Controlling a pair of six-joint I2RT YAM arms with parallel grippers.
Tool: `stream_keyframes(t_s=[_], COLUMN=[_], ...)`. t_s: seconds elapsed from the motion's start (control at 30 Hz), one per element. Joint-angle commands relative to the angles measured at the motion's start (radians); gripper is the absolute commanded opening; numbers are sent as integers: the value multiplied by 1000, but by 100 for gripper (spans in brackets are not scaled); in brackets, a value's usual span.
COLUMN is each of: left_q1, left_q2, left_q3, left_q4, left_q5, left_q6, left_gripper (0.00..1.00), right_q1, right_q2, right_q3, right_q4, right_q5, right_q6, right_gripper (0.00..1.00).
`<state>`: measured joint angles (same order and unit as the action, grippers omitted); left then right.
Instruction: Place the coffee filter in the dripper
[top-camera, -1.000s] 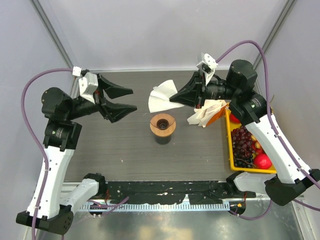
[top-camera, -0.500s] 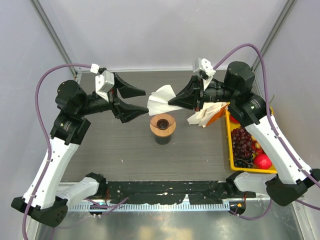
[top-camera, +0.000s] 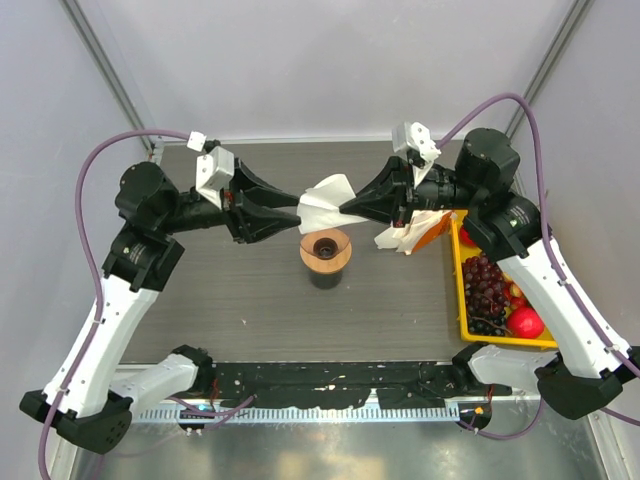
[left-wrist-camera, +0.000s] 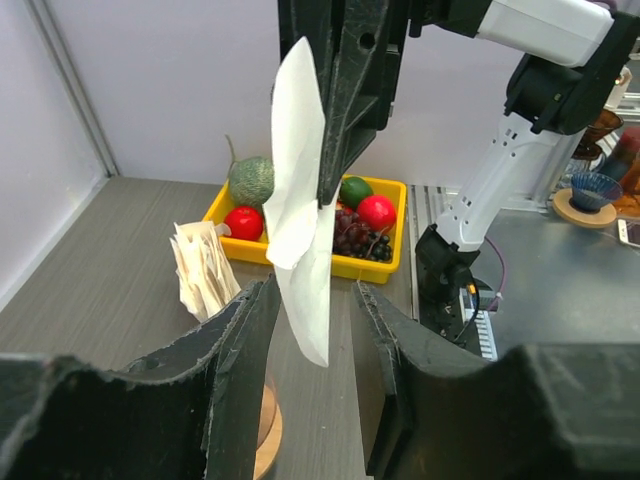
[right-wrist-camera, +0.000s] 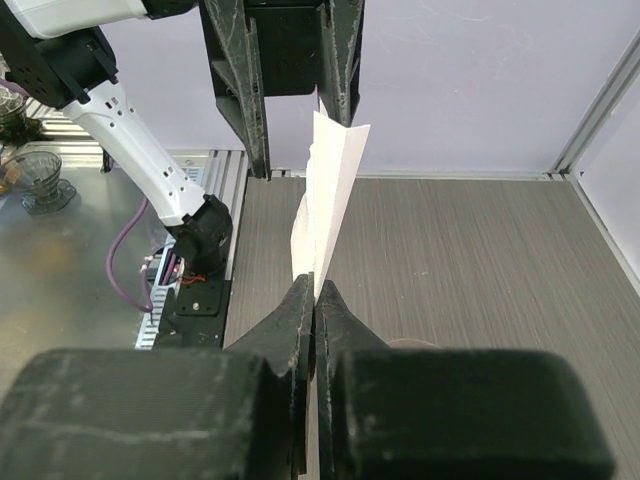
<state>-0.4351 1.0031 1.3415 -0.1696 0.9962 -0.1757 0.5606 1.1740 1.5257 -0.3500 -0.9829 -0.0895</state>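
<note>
Two grippers meet at the coffee filter (top-camera: 325, 195), in the air at 12 o'clock of the dripper (top-camera: 325, 250): our right gripper (top-camera: 344, 207) pinches one edge tight and our left gripper (top-camera: 300, 208) straddles the other half-open, so we risk tearing or crumpling the paper if both pull.

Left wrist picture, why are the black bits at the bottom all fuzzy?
Left wrist view: those jaws are too close to the lens to focus, while the coffee filter looks sharp; right wrist view: same dark blur along the bottom; top view: sharp everywhere.
</note>
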Motion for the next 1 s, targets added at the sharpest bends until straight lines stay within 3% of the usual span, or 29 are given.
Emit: stream_keyframes(t_s=[0.0,0.27,0.8,0.87,0.97], left_q1=[-31,-70,-149,-162,-171], left_q2=[0,25,74,80,78], left_q3=[30,41,54,56,47], left_q4=[16,21,99,105,108], left_q5=[15,19,7,10,15], left_q6=[-2,10,-5,-10,-5], left_gripper=[41,30,39,37,23], right_q1=[10,22,42,42,41], right_q2=[-14,-16,-1,3,1], right_q3=[4,1,7,13,19], right_q4=[25,26,8,-7,-26], right_q5=[7,1,1,1,12], right_q6=[-13,-16,-41,-49,-52], right_gripper=[5,5,10,11,13])
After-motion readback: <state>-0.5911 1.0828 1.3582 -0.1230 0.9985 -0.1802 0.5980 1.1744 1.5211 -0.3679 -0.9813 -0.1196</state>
